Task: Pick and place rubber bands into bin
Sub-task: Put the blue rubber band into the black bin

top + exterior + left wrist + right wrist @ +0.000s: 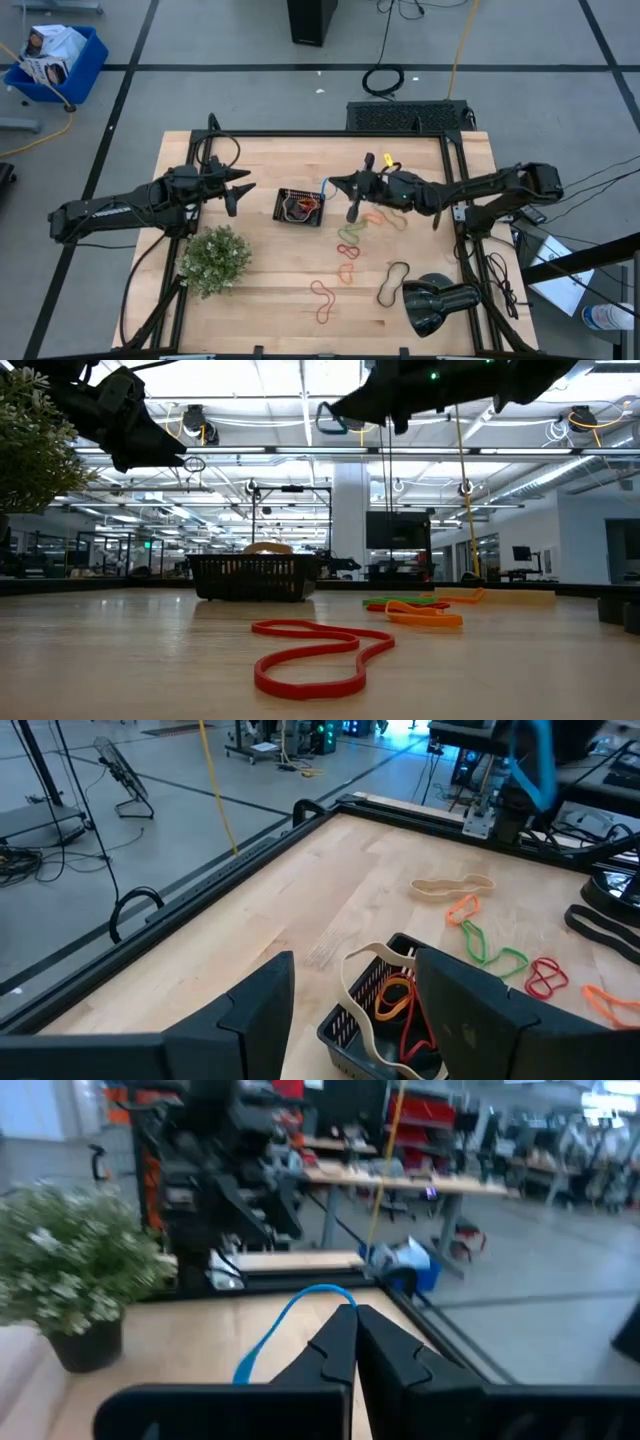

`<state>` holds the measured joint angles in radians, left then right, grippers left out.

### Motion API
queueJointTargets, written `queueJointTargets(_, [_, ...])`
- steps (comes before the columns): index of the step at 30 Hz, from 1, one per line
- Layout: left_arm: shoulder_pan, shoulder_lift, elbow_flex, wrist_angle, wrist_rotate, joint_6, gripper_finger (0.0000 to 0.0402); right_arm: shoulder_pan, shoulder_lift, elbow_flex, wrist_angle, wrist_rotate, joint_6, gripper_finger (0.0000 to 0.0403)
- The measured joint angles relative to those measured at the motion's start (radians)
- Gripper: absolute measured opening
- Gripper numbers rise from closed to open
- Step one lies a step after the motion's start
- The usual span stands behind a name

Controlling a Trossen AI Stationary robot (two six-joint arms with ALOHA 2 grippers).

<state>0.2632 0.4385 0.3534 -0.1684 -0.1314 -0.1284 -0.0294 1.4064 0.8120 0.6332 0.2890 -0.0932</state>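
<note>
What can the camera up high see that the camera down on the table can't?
Only the high view shows the black lamp, the black rubber band beside it, and the bands lying inside the bin.

Only the low view shows the room behind the table, with its ceiling lights and a dark screen.

Both show the bin, the plant, loose rubber bands on the table, the open left gripper, and the right gripper shut on a blue rubber band in the air.
</note>
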Motion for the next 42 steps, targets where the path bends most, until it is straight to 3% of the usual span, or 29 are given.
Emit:
queueJointTargets(5, [0.000,0.000,0.000,0.000,0.000,0.002,0.0216,0.028,0.014,0.058,-0.004,0.002,-0.056,0.0000])
queueJointTargets(11, [0.000,0.000,0.000,0.001,-0.001,0.002,0.0216,0.035,0.081,0.264,-0.237,0.002,-0.116,0.0000])
queueJointTargets(15, [0.000,0.000,0.000,0.001,-0.001,0.002,0.0216,0.023,0.130,0.325,-0.287,0.002,-0.136,0.0000])
queueJointTargets(24, [0.001,0.000,0.000,0.002,-0.011,0.016,0.0216,-0.004,0.227,0.328,-0.327,-0.001,-0.087,0.0000])
queueJointTargets(42, [0.001,0.000,0.000,0.000,-0.011,0.019,0.0216,-0.004,0.487,0.328,-0.248,-0.003,-0.065,0.0000])
